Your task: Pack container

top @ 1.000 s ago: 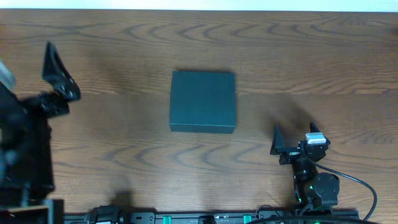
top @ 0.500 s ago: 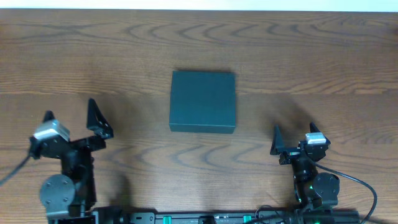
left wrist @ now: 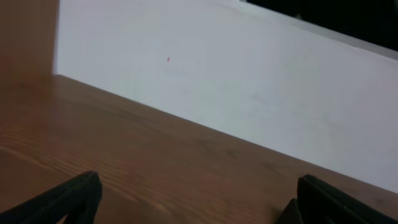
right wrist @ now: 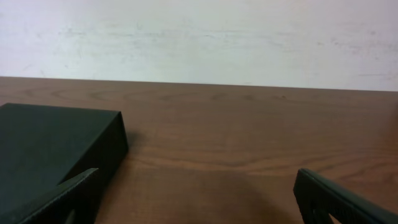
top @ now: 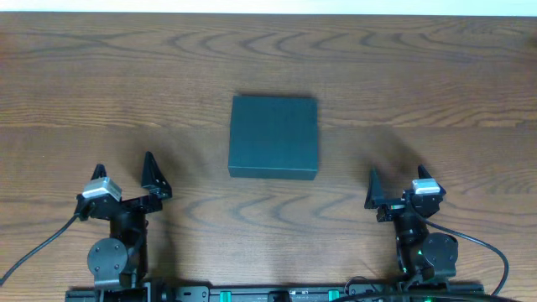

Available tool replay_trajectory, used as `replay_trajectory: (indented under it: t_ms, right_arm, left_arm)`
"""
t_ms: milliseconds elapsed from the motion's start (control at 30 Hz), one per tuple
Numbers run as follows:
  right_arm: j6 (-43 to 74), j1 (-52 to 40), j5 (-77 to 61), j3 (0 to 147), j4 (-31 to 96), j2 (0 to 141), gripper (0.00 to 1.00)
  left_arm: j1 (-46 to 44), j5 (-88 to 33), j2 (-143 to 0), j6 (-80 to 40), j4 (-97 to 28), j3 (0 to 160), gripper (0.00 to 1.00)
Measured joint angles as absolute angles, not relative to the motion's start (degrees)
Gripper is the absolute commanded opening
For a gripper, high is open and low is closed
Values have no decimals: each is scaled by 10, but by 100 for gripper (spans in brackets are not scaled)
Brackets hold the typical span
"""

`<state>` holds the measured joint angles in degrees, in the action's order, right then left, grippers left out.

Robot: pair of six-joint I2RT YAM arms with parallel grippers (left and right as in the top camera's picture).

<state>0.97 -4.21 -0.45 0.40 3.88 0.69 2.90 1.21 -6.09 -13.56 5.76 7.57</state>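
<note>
Over the last second the left hand [top: 126,174] had come down from high above. It was still moving, well above the near edge of the tabletop [top: 436,75], fingers spread wide and empty. It now mirrored the right hand [top: 398,183], which had not moved at all and was likewise open with nothing between its fingers. The container [top: 274,137] had not shifted either, and its lid lay flat and shut. Judged from that, only the right arm looked parked in a resting pose, with no contact on the box. No loose item to pack showed anywhere in view, so either the packing was done and the lid closed, or nothing had begun; the pictures could not settle which.

From the left hand the container lay ahead and off to the right, well apart, and outside that wrist camera's view, which showed only wood and the pale wall [left wrist: 236,87]. From the right hand it lay ahead and to the left, near but not touching, its dark corner showing just beyond the left finger
</note>
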Motion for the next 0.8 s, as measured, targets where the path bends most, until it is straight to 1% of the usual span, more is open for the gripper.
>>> replay_trajectory:
  t_ms: [800]
  right_arm:
    - [10,-42,-4,4,39,7,99]
  left_arm:
    - [29,4,-15,-138,63,14,99]
